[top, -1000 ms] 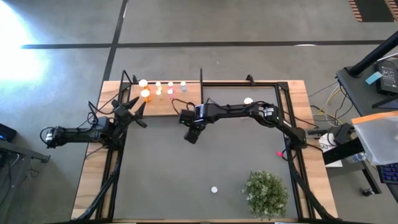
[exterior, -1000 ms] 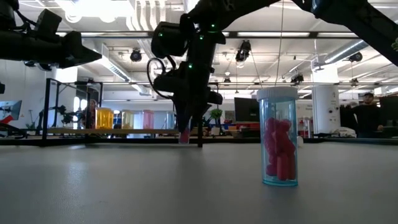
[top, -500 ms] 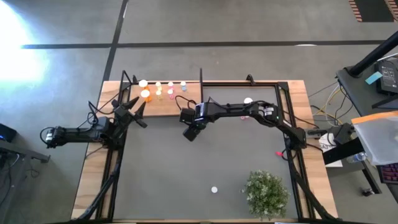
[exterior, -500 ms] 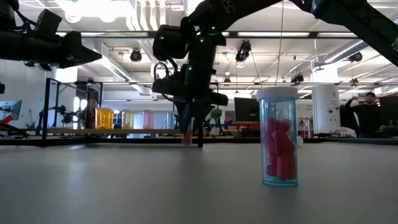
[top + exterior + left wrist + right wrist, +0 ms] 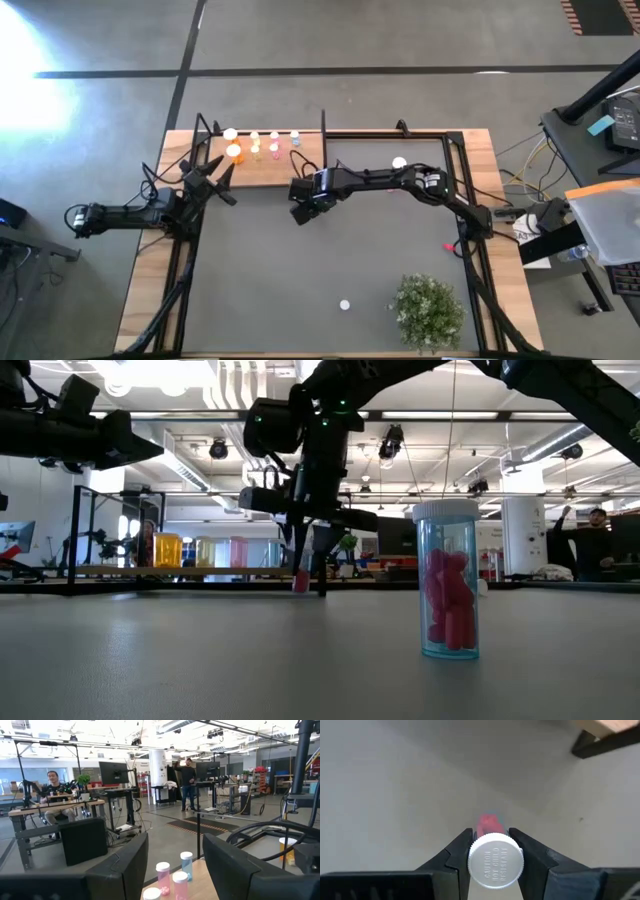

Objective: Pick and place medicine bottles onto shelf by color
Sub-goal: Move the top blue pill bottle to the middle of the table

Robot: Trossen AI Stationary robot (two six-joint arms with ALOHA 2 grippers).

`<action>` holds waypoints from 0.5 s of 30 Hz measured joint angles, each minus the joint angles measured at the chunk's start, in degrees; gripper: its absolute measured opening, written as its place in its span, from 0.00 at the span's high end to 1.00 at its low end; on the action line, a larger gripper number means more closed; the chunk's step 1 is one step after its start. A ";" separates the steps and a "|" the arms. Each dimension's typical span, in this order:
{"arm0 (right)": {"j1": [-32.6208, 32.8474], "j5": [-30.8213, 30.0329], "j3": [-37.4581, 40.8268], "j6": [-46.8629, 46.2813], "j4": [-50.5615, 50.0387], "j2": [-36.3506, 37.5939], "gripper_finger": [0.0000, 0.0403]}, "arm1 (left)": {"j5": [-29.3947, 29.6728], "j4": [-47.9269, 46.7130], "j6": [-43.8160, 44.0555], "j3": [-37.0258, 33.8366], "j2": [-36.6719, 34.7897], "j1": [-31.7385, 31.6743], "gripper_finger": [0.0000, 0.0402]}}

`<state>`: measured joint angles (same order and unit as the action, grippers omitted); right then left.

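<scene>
You have the right gripper (image 5: 302, 210) above the mat just off the shelf (image 5: 262, 160), which lies along the table's (image 5: 150, 270) far edge. The left gripper (image 5: 222, 183) waits at the shelf's left end. Capped bottles (image 5: 262, 144) stand on the shelf.

grey concrete floor (image 5: 400, 40); desks (image 5: 50, 802), ceiling lights (image 5: 160, 372)

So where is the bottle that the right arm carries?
The bottle is between the right gripper's fingers, above the mat just in front of the shelf.
</scene>
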<state>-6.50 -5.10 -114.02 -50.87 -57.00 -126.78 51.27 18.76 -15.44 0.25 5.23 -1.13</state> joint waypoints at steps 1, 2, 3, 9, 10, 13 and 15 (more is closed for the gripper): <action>0.00 0.00 0.08 -1.37 0.02 0.00 0.72 | 0.00 0.00 0.02 0.00 0.00 0.02 0.57; 0.00 -0.02 0.11 -2.88 -0.03 0.00 0.72 | 0.00 0.01 0.02 0.00 0.00 0.00 0.57; 0.00 0.00 0.17 -4.32 -0.12 0.00 0.72 | 0.00 -0.02 0.00 -0.02 0.00 0.02 0.57; -0.02 0.00 0.87 -7.72 -0.23 0.00 0.72 | 0.00 -0.01 0.02 0.00 0.00 0.01 0.57; -0.02 0.00 0.90 -7.72 -0.22 0.00 0.72 | 0.00 0.01 0.02 -0.01 0.00 0.01 0.57; -0.02 0.00 0.90 -7.72 -0.16 0.00 0.72 | 0.00 0.00 0.02 0.00 0.00 0.00 0.57; -0.02 0.00 0.90 -7.72 -0.16 0.00 0.72 | -0.01 0.00 0.02 -0.01 0.00 0.01 0.57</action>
<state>-6.52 -5.10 -113.12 -58.59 -57.17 -126.78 51.25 18.75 -15.42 0.24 5.23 -1.11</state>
